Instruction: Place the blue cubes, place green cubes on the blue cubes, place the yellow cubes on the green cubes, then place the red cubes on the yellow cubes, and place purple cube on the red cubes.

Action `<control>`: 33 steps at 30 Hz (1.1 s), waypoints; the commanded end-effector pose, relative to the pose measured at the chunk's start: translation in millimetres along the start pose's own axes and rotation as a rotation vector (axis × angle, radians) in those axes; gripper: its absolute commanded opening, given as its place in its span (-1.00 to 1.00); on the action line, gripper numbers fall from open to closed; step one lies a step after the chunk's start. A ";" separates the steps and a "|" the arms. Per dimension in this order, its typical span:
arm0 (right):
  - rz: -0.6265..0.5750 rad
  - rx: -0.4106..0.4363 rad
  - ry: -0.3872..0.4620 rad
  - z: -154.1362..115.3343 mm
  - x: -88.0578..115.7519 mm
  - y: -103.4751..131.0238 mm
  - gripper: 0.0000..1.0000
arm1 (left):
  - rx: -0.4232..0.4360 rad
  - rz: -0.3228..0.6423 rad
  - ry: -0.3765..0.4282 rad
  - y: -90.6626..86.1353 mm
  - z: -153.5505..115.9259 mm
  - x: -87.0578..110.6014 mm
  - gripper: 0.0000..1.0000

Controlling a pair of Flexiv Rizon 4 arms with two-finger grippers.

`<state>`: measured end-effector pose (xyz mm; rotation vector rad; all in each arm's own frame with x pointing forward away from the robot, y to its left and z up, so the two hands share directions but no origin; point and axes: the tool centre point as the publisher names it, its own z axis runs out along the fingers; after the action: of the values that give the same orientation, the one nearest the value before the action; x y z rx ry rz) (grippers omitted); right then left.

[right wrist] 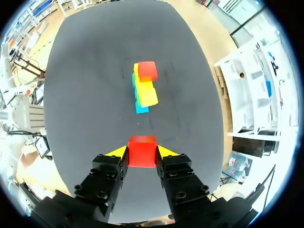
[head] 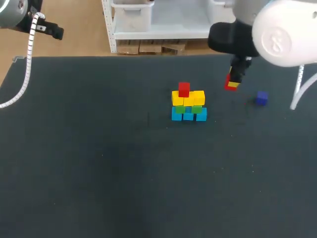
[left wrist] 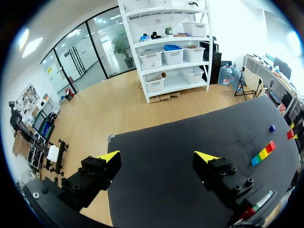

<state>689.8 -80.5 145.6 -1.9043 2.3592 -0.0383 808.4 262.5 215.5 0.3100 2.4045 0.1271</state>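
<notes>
Right wrist view: the right gripper clamps a red cube in the air, apart from the stack. Lowered off-centre, it could knock the top cube off.

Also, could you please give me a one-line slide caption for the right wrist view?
Right arm's fingers shut on a red cube, with the partly built stack ahead on the table.
</notes>
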 end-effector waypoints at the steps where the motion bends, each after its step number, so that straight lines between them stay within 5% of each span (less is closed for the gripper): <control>1: -0.031 -0.010 0.008 1.9 -11.3 -6.2 -1.00 | 0.003 0.000 -0.001 0.8 -0.2 0.3 1.00; 16: -0.172 -0.092 -0.027 16.3 -55.4 -22.9 -1.00 | 0.003 0.000 -0.001 0.8 -0.2 0.3 1.00; 33: -0.243 -0.156 0.014 35.6 -75.8 -25.7 -1.00 | 0.003 0.000 -0.001 0.8 -0.2 0.3 1.00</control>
<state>726.9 -13.6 119.8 -2.2442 2.1662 0.0881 808.4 262.5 215.5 0.3100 2.4045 0.1272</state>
